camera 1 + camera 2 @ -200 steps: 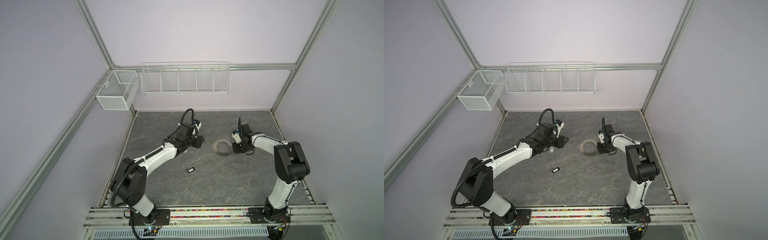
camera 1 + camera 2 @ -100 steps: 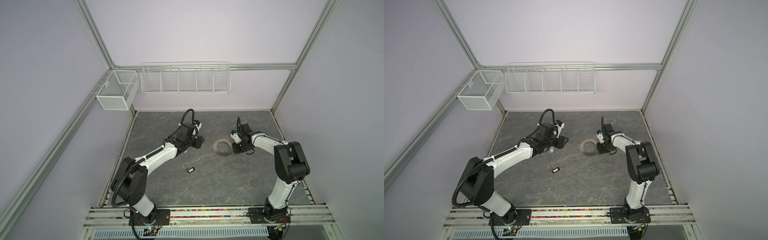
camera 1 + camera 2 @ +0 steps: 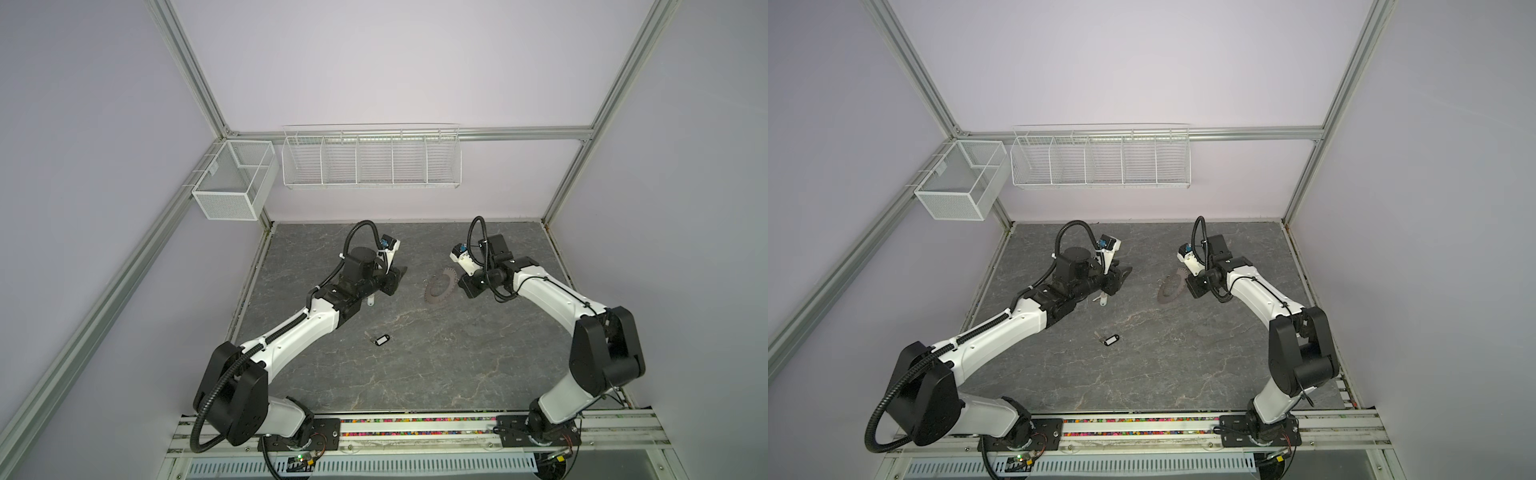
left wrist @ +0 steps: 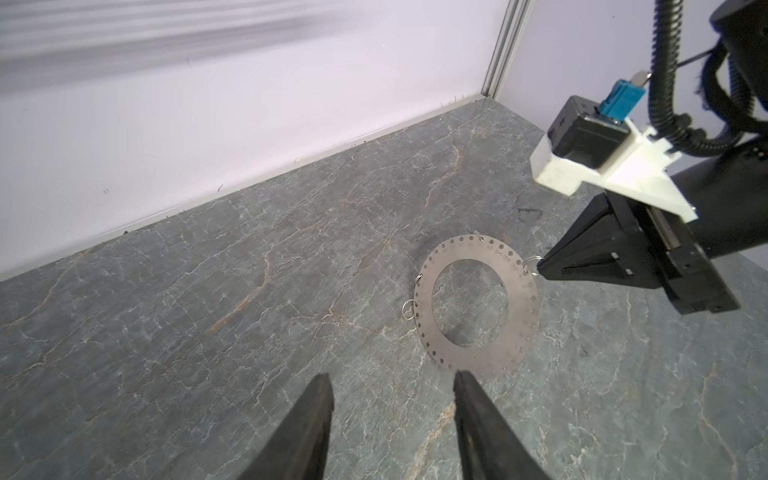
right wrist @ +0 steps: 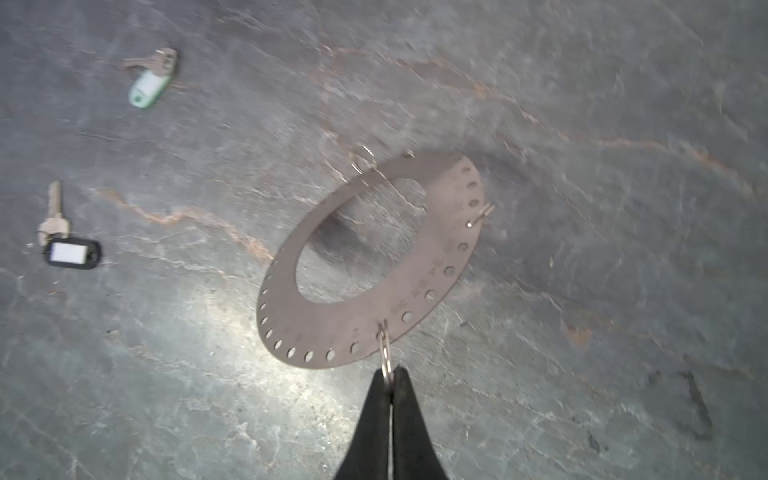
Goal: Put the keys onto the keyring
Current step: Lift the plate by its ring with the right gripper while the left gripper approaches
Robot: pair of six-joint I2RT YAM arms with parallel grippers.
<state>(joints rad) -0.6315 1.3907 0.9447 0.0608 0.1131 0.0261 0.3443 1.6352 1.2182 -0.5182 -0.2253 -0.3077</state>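
Barely begun: green-tagged key (image 5: 149, 85) and black-tagged key (image 5: 72, 251) lie loose on the bench (image 5: 582, 291); right gripper (image 5: 390, 384) pinches a small loop (image 5: 384, 349) on the keyring (image 5: 291, 316), left gripper (image 4: 392, 376) gapes empty

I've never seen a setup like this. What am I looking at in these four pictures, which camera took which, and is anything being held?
Two white-and-black robot arms stand at the near edge of a grey stone-look table. Each ends in a two-fingered gripper. Two pictures look down from overhead and show nearly the same view. The other two come from cameras on the arms' wrists, looking along the fingers.

On the table are the keyring, a flat grey disc with a big hole, a key with a black tag and a key with a green tag. The right gripper is shut on a small split ring hooked through the keyring's rim. The left gripper is open and empty.
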